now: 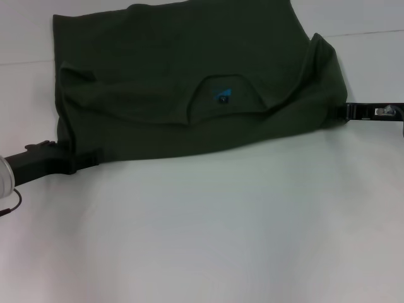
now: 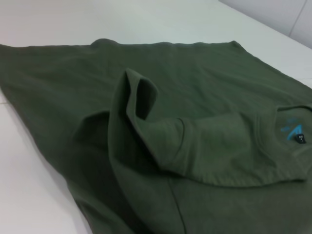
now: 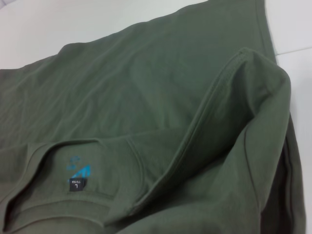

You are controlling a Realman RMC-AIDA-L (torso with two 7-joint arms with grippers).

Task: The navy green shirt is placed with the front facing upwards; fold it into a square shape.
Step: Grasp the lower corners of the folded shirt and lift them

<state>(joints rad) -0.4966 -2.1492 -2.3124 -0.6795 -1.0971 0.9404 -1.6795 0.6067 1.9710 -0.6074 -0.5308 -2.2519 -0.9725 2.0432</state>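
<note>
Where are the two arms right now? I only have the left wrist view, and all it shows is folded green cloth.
Observer: The left tool is at the near left corner of the shirt, its tip against the cloth edge.
Operator: And the right one?
Observer: The right tool is at the shirt's right edge, where the cloth rises into a peak.
Operator: Is there a size on the collar tag?
Observer: Yes, the right wrist view shows a black label marked L, under a blue print.

"L" on black collar label (image 3: 78, 184)
</note>
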